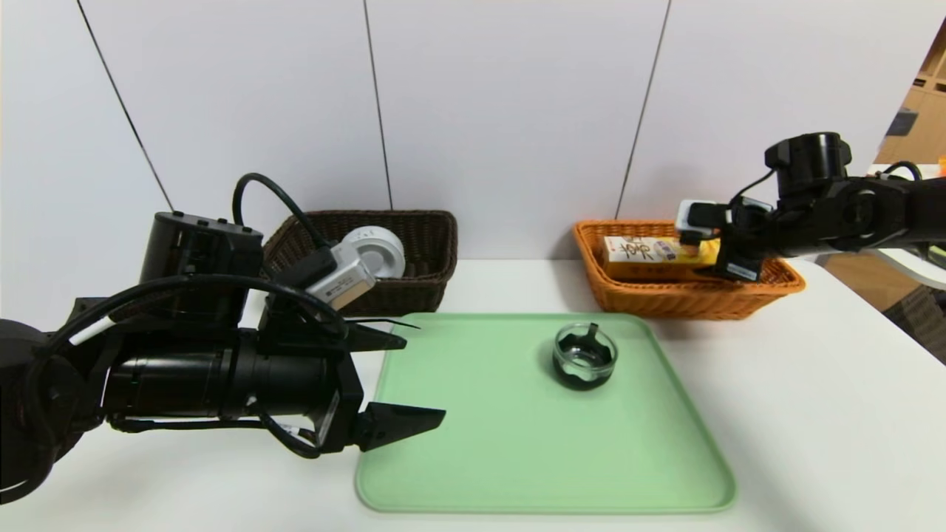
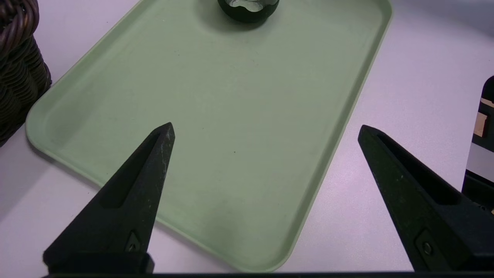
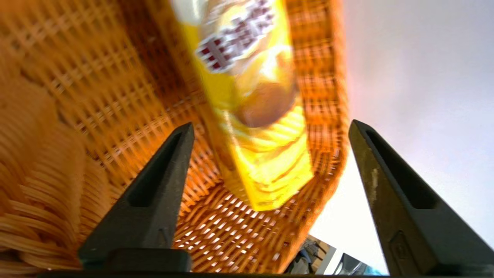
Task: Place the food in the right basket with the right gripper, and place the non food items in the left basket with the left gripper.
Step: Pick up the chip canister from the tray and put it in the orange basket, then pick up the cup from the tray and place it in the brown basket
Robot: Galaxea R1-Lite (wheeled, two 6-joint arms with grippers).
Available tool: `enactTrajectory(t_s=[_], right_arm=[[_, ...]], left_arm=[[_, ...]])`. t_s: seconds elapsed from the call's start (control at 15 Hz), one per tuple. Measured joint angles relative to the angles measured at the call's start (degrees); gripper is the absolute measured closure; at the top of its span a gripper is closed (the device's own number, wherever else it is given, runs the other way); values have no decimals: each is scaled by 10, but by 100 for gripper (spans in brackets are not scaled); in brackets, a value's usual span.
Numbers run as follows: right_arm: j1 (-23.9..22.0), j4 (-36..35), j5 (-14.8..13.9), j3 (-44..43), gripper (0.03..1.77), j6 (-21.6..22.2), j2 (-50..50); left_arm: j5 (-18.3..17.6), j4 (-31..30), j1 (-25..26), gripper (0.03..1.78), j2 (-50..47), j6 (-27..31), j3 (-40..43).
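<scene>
The food, a long yellow snack box [image 1: 650,251] [image 3: 254,116], lies inside the orange right basket [image 1: 665,303] [image 3: 115,96]. My right gripper [image 1: 735,264] [image 3: 271,124] hangs over that basket's right end, open, its fingers apart from the box on both sides. A white tape roll [image 1: 377,251] leans in the dark brown left basket [image 1: 421,222] [image 2: 19,58]. The round glass dish [image 1: 584,355] [image 2: 247,7] stands on the green tray [image 1: 517,451] [image 2: 231,96]. My left gripper [image 1: 425,378] [image 2: 266,126] hovers open at the tray's left edge, holding nothing.
The tray lies in the middle of the white table [image 1: 813,414], with both baskets behind it against the white wall. Bare tabletop surrounds the tray to the right and in front.
</scene>
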Motion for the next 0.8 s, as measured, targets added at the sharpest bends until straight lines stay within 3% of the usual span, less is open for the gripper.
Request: enactTrajectory(t_s=[0.2, 0.4, 0.6, 0.8], right_arm=[[7, 10, 0, -20, 31, 41, -18], [14, 74, 0, -37, 24, 98, -52], [21, 131, 0, -47, 19, 184, -91], [31, 188, -1, -44, 16, 305, -132]], left_arm=[[-1, -6, 0, 12, -1, 0, -2], [-2, -14, 0, 12, -1, -2, -2], [-1, -14, 0, 12, 0, -3, -3], [-1, -14, 0, 12, 0, -4, -4]])
